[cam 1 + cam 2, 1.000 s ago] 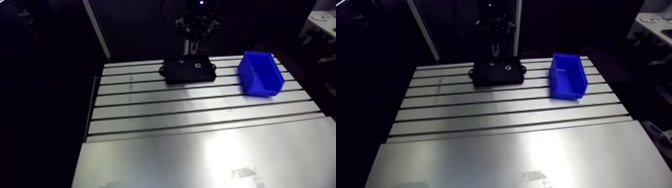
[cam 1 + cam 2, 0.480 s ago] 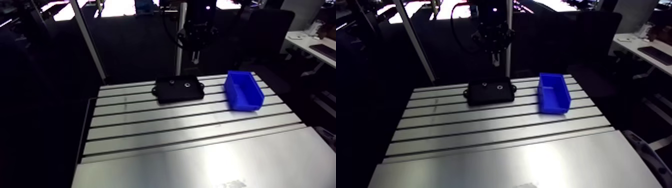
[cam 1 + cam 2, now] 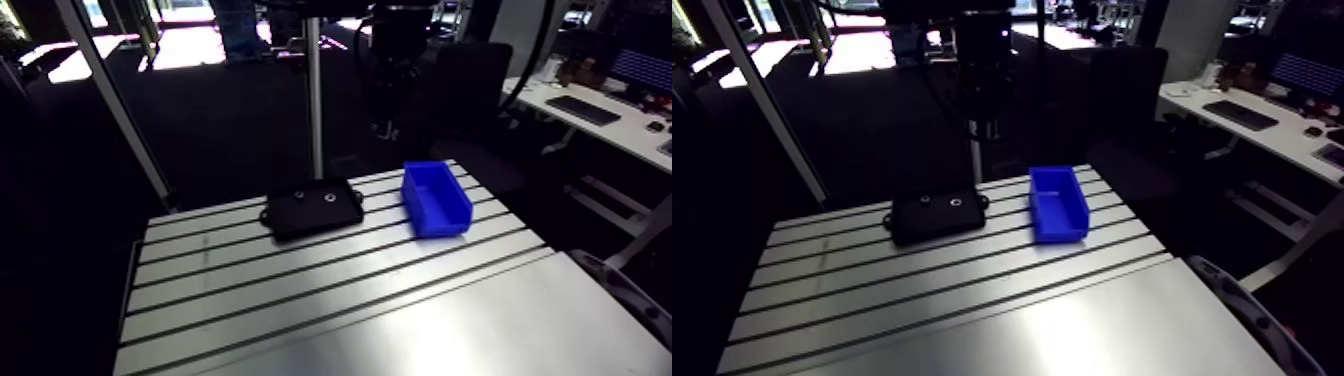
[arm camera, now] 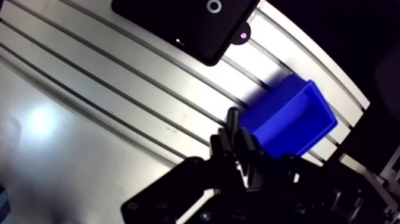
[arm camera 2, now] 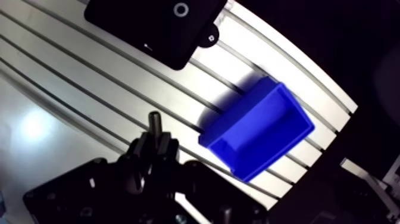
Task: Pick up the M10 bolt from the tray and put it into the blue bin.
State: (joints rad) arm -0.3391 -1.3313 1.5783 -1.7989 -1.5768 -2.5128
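Two fingers (image 4: 221, 143) of the gripper (image 4: 235, 140) are being held clamped on the M10 bolt (image 4: 233, 121). The bolt's dark shank is being shown sticking out past the fingertips in the wrist view. The bolt is being carried in the air, clear of the table (image 4: 89, 89), and is not lying in the blue bin (image 5: 262, 128). In the wrist view the bolt tip is being seen just beside the bin, over the bin's wall on the tray side. Whether it is being held directly above the opening cannot be told. In the arm view the gripper is being seen hanging well above the bin, near the bin's far end.

The bin is being shown open side up with nothing visible inside. The black tray (image 4: 178, 18) is being seen near the bin and apart from it, with a strip of slotted table showing between them. A pale ring (image 4: 213, 6) is being shown on the tray, on the half nearer the bin. The bin's outer side is being seen close to the table edge, with dark floor beyond. From the bin's near end, a broad stretch of bare table is being shown.
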